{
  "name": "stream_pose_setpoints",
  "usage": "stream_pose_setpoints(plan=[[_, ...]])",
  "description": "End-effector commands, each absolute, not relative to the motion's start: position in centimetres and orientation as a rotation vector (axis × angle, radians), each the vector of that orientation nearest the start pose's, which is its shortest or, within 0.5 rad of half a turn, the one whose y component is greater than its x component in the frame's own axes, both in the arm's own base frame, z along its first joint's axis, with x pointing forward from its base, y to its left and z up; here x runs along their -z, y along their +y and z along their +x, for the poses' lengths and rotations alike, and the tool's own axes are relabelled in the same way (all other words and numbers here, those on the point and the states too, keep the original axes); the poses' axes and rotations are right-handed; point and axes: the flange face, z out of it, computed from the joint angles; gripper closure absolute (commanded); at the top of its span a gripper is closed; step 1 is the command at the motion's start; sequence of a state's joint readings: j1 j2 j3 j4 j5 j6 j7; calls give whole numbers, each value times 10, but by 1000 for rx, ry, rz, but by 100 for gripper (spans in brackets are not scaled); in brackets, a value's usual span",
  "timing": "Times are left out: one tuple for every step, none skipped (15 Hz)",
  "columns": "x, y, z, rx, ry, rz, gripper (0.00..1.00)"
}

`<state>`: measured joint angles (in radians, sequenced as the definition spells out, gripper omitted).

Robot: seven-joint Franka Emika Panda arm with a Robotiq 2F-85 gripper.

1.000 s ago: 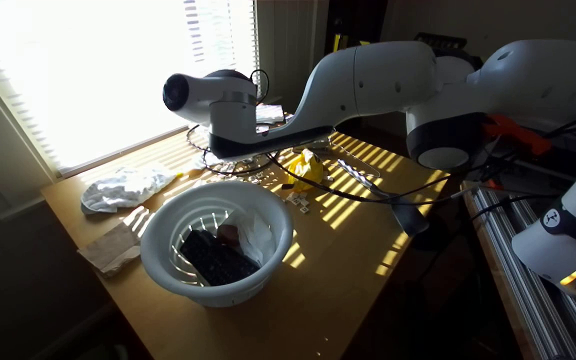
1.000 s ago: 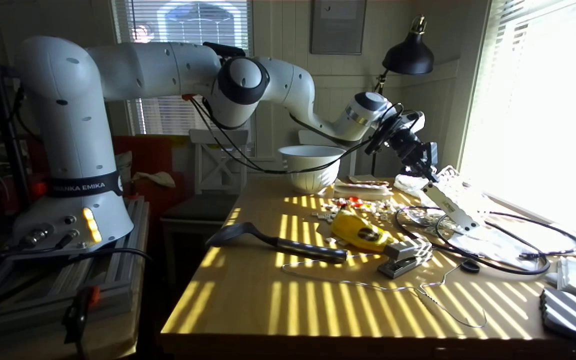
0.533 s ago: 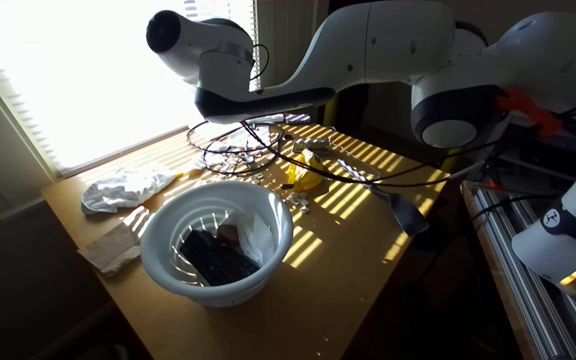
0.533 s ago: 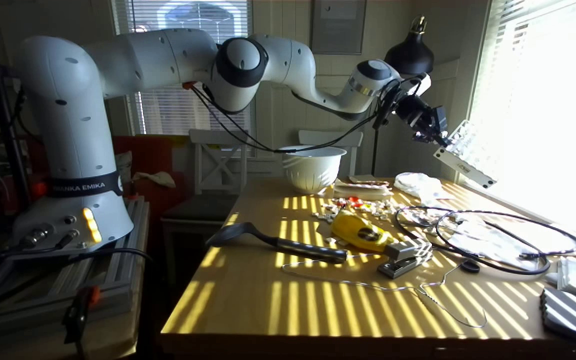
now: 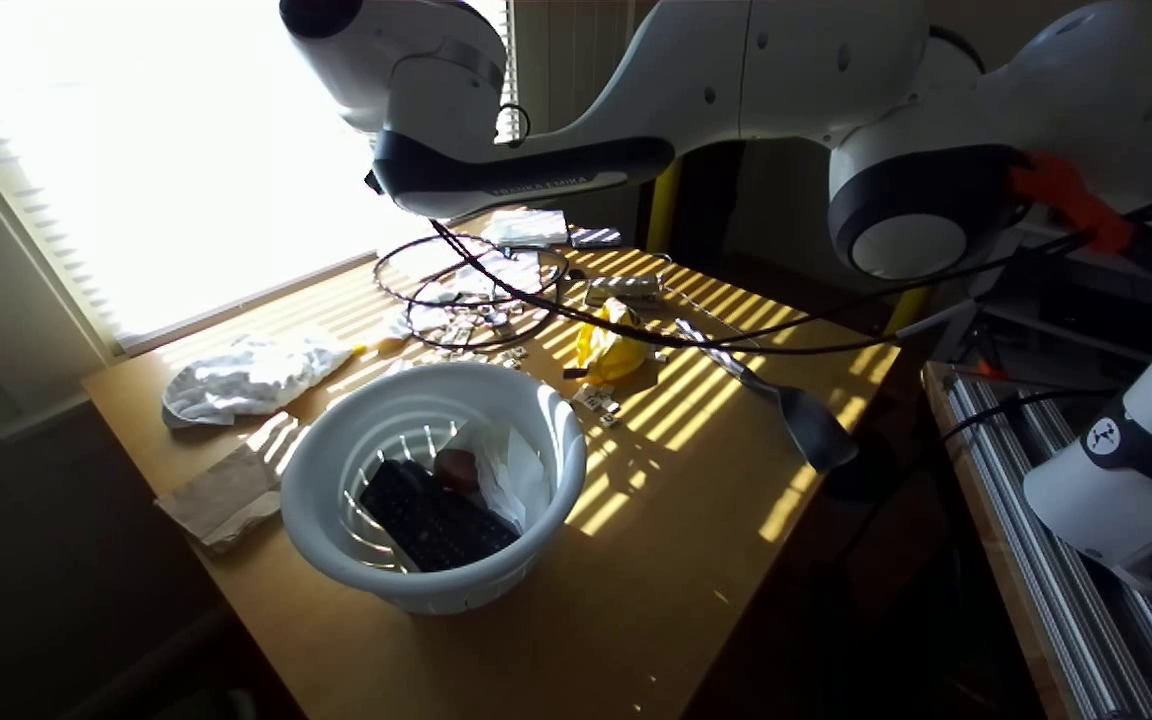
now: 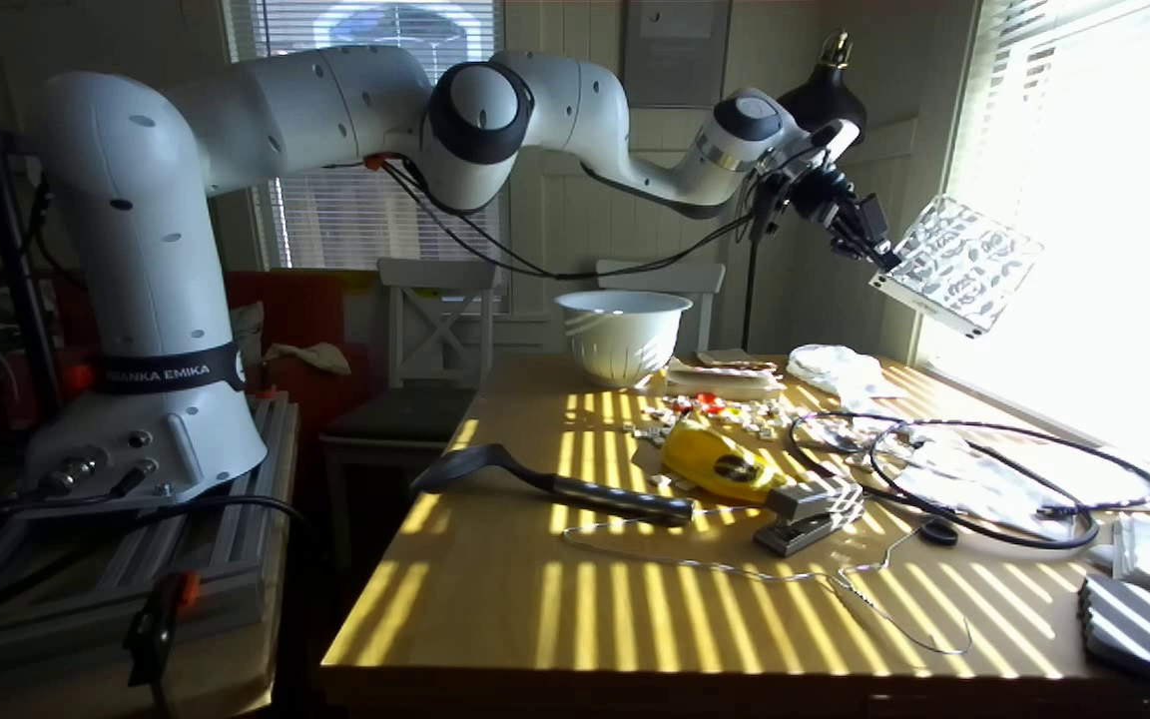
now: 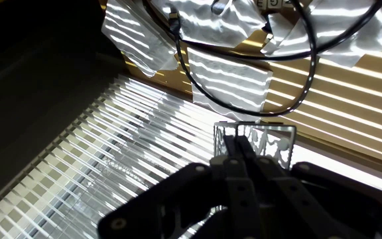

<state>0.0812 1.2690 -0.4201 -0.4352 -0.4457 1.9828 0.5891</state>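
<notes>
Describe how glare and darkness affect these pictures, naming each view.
In both exterior views, the bright window is mostly washed out and slatted sunlight stripes the table; in an exterior view, the held patterned object hangs partly against that glare; in the wrist view, the gripper is dark, some detail lost.

arm [image 6: 480, 110]: arched, outstretched | pincer [image 7: 236, 139]: slanting downward (jaws nearly together)

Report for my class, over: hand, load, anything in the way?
Hand shut on patterned box. Box tilted, held up off the table. Black cable looped lower down; gap to window can't be told.
</notes>
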Motion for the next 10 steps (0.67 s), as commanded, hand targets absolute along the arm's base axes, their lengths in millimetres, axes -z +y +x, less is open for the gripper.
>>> stream_pose_setpoints(plan=[[-345,-60,837,-792,-677,2286,99],[-344,-57,839,-838,-715,2279,99],[-342,-55,840,-874,-767,2272,99],[-341,-54,841,-914,-811,2271,99],[-338,-53,843,-961,-848,2278,99],[-336,-52,846,-1013,-869,2288,99],[-333,-53,849,-1066,-854,2327,99],[-331,-51,844,-962,-818,2293,97],[-329,-50,846,-998,-819,2308,97],[-326,-51,847,-1013,-821,2314,97]])
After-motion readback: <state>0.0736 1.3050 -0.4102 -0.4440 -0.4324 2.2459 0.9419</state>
